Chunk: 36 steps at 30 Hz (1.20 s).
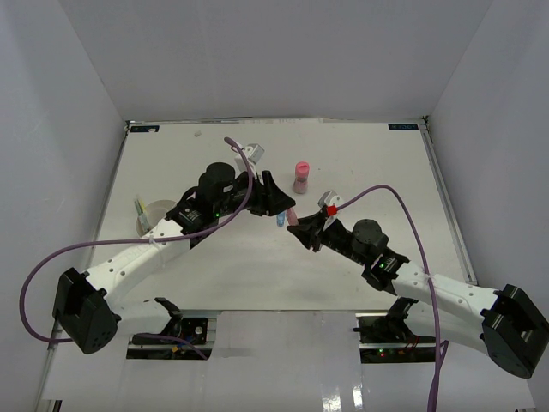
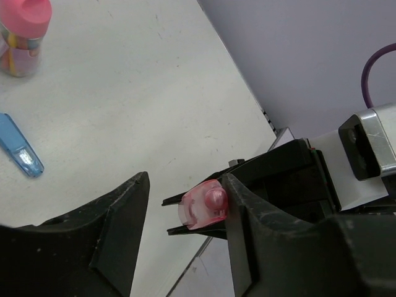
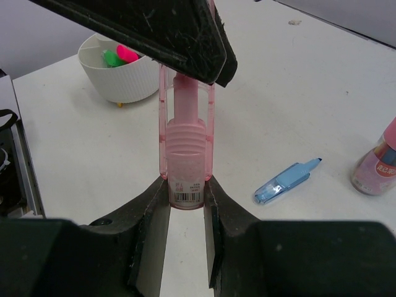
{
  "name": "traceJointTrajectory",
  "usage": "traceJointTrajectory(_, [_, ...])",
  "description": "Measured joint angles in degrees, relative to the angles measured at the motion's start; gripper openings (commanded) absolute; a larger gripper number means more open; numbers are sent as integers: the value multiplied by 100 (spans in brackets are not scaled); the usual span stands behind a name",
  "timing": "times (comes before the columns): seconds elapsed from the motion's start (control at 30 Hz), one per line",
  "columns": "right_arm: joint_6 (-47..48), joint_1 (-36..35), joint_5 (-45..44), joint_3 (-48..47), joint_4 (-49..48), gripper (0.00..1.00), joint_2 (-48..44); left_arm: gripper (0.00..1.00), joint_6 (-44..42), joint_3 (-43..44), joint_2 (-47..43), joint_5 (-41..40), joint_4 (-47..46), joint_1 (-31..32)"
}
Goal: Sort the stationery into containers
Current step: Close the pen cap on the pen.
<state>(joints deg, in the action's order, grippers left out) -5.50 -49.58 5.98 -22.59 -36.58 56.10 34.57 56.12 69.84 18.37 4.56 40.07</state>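
White table [image 1: 360, 172]: both arms stretched inward, hands meeting mid-table. Ribbed white round bowl [image 3: 133, 83] stood well apart at left. Right hand [image 3: 185, 192] clamped labelled end of translucent pink ribbed plastic tube [image 3: 185, 148]. Left hand [image 2: 185, 179] partly spread, jaws astride tube's other end.

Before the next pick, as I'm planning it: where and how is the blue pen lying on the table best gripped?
Take the blue pen at its wider, clear-blue middle, coming straight down from above. It lies flat on the table with free space on both long sides, and it is long and slim, so close across its narrow width, not along its length.
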Motion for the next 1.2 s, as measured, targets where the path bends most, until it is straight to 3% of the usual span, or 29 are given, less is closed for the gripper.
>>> traceJointTrajectory(0.33, [35, 0, -28, 0, 24, 20, 63, 39, 181, 42, 11, 57, 68, 44])
traceJointTrajectory(0.57, [125, 0, -142, -2, 136, 29, 63, 33, 391, -55, 24, 57, -22, 46])
traceJointTrajectory(0.9, [334, 0, -234, -236, 1071, 48, 48, 17, 686, -634, 46, -28, -588, 24])
traceJointTrajectory(1.2, [457, 0, -393, -444, 1853, 52, -101, 10, 1185, -1189, 46, -20, -1438, 17])
